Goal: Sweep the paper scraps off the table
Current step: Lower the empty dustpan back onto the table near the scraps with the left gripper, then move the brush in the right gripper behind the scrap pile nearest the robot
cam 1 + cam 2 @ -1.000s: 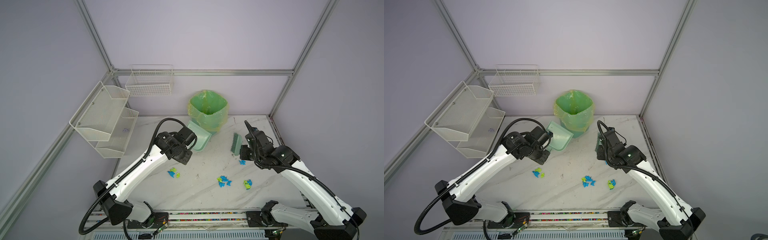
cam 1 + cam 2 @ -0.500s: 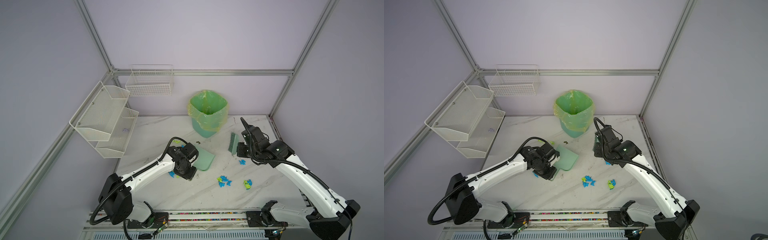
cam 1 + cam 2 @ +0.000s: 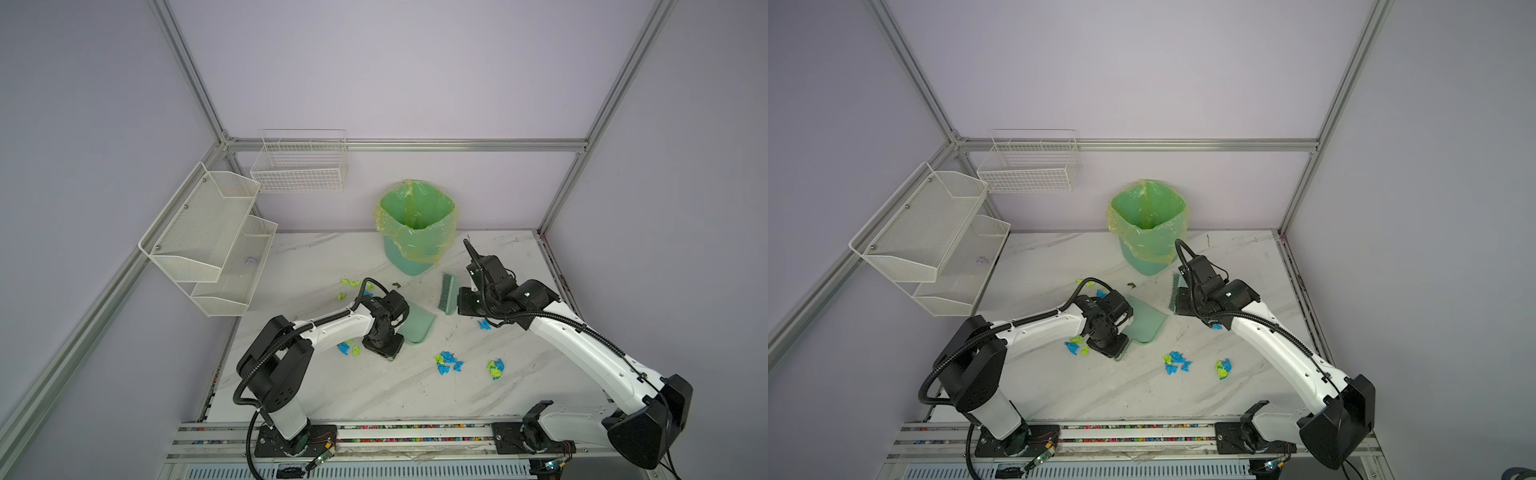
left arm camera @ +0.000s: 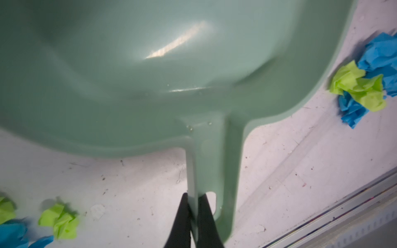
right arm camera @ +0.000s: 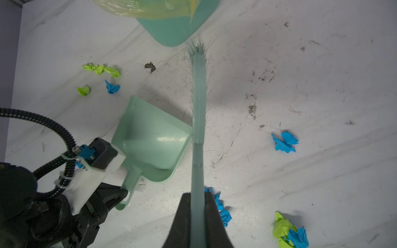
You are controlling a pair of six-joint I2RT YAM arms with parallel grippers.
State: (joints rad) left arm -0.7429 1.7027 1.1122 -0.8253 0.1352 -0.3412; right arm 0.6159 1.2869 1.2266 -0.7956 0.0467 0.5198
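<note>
Both arms bend over the table (image 3: pixel 365 395); the left gripper (image 4: pixel 192 198) pinches the dustpan (image 4: pixel 150 64) handle low, the right gripper (image 5: pixel 197 196) pinches the brush (image 5: pixel 198 103), maybe a bit higher

One dustpan (image 3: pixel 417 326), one brush (image 3: pixel 448 293), one bin (image 3: pixel 409 262), many paper scraps (image 3: pixel 447 357)

So the right gripper (image 5: pixel 197 196) is clamped tight on the brush (image 5: pixel 198 103) handle. The brush stretches out over the table (image 5: pixel 322 75), with its bristle tip just short of the bin (image 5: pixel 176 28). The dustpan (image 5: pixel 150 139) lies flat right beside the brush, one corner about touching it, with the left gripper (image 5: pixel 122 194) pinching its handle, and blue and yellow-green scraps (image 5: pixel 284 142) are scattered on both sides of the brush, plus a dark speck (image 5: pixel 150 67) near the bin.
</note>
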